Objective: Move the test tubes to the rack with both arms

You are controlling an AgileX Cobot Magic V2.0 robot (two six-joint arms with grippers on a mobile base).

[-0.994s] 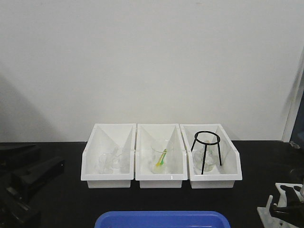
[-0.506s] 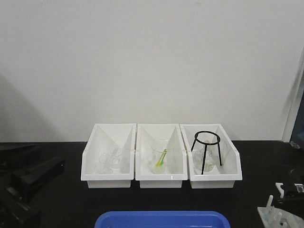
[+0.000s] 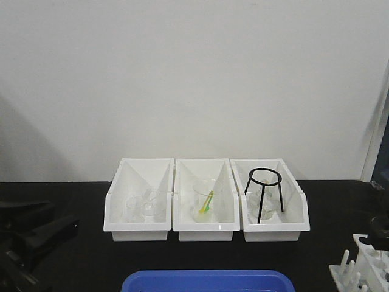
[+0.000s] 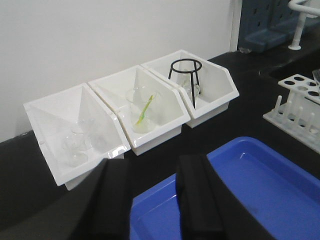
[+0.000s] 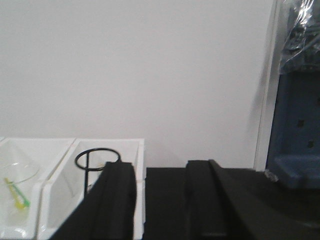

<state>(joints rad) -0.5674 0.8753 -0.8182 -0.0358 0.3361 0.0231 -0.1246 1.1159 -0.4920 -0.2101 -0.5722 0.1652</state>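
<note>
The white rack (image 3: pixel 364 266) stands at the table's front right corner, its pegs upright; the left wrist view shows it (image 4: pixel 299 102) at the right, beyond the blue tray. I cannot make out any test tubes: none lie in the tray's visible part, and the rack's holes look mostly empty. My left gripper (image 4: pixel 152 164) hovers open over the table's left side, with nothing between its fingers (image 4: pixel 112 200). My right gripper (image 5: pixel 160 167) is open and empty, raised and facing the back wall. The left arm (image 3: pixel 36 234) is at the front view's left edge.
Three white bins (image 3: pixel 205 228) stand in a row at the back; the left and middle ones hold glass beakers, and the right one holds a black tripod ring (image 3: pixel 265 177). A blue tray (image 3: pixel 206 281) lies at the front centre. A wall is close behind the bins.
My right gripper, which was at the rack in the front view's lower right, has lifted out of that view, uncovering the rack. The left arm has shifted slightly.
</note>
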